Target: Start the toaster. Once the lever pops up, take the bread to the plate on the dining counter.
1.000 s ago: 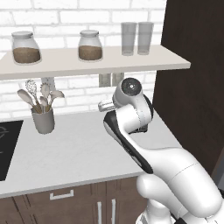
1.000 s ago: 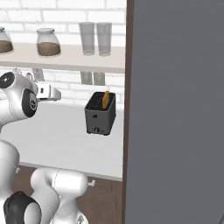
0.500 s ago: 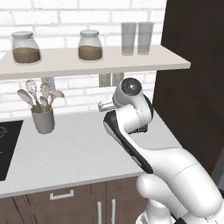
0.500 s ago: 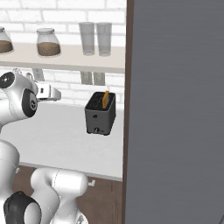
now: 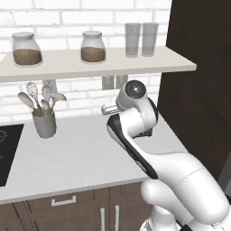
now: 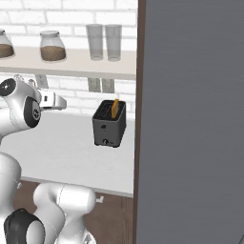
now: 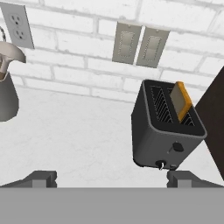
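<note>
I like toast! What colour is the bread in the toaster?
Tan with a golden-brown crust; bread, toaster, hand view.

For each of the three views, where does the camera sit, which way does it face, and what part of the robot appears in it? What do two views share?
Left base view: behind the arm, left; faces the brick wall, shelf and utensil cup; arm rises lower right.
Right base view: behind, right; faces the toaster with bread; arm lower left.
Hand view: on the hand, looks down at the toaster; open fingers at bottom.
Shared: both base views show the shelf's two glasses.
</note>
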{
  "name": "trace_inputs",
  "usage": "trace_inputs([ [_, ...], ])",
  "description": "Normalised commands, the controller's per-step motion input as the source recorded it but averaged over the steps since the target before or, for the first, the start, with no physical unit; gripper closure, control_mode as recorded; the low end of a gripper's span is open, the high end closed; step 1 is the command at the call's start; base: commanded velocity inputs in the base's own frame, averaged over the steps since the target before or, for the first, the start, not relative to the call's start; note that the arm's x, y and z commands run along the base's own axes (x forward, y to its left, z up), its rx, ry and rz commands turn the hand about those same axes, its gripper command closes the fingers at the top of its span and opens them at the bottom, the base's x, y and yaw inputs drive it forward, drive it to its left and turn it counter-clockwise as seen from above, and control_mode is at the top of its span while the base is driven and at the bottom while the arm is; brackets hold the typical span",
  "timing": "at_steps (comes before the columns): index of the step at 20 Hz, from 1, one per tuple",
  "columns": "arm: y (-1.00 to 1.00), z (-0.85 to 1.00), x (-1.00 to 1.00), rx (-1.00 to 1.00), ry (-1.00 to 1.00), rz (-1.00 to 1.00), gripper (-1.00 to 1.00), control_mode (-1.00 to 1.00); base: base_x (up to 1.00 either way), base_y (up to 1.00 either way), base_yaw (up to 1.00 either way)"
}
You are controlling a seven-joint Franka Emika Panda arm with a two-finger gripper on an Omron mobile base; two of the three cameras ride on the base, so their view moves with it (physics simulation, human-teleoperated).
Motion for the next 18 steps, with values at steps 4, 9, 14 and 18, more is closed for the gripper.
trace_inputs([
  [4,0.0,0.0,0.0,0.0,0.0,0.0,-1.0,-1.0,0.0,0.0,0.0],
  [9,0.0,0.0,0.0,0.0,0.0,0.0,-1.0,-1.0,0.0,0.0,0.0],
  [14,0.0,0.0,0.0,0.0,0.0,0.0,-1.0,-1.0,0.0,0.0,0.0],
  [18,0.0,0.0,0.0,0.0,0.0,0.0,-1.0,-1.0,0.0,0.0,0.0],
])
